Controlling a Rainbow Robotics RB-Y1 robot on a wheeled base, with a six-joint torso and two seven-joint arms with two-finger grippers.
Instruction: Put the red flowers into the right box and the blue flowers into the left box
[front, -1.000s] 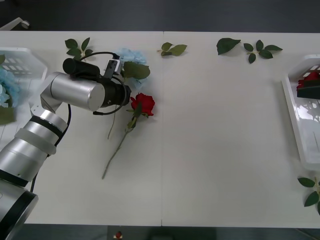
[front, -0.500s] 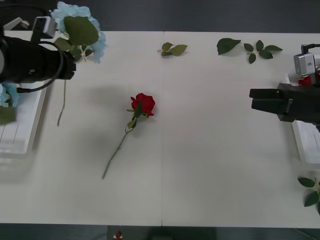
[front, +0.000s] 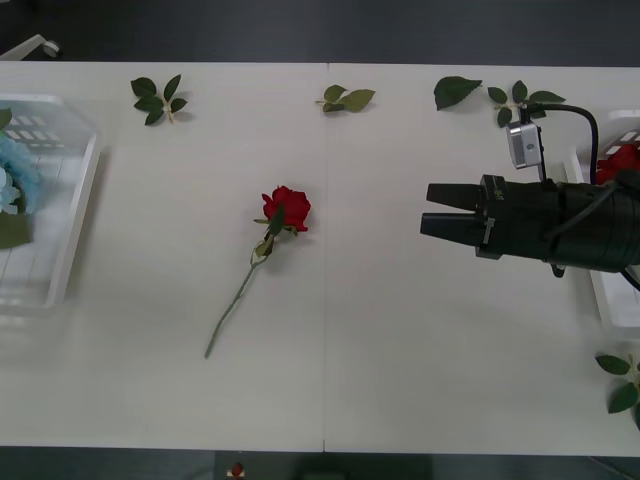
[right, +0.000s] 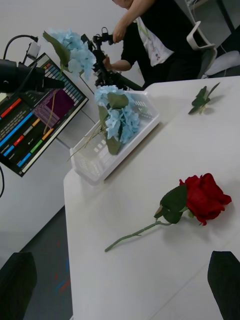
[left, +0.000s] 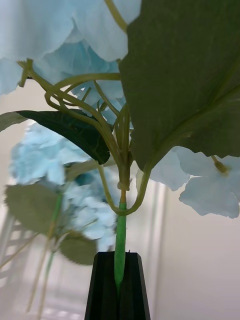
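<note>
Right tool (front: 424, 208) reaches in from the right over the white tabletop (front: 400, 330), its black fingers (front: 445, 192) spread apart and empty, pointing toward a lone red rose (front: 286, 208) lying well apart from it near the tabletop's middle. The rose's thin green stem trails away from the head toward the near edge. In the right wrist view the same rose (right: 202, 196) rests flat beyond the tool's two parted fingertips (right: 225, 275).

Left tool (left: 119, 285) is clenched on the green stem of a blue flower (left: 100, 40), whose pale petals and large leaves rise above the black fingers (left: 102, 287); the right wrist view shows that flower (right: 75, 52) held in the air above the left box (right: 125, 135). More blue flowers (right: 117, 117) already lie inside that white slatted basket, which sits at the tabletop's left edge (front: 75, 200).

At the right edge, the right box (front: 590, 250) holds a red flower head (front: 622, 158), partly hidden behind the arm. Loose green leaf sprigs (front: 158, 98) dot the far edge and the near right corner of the tabletop.
</note>
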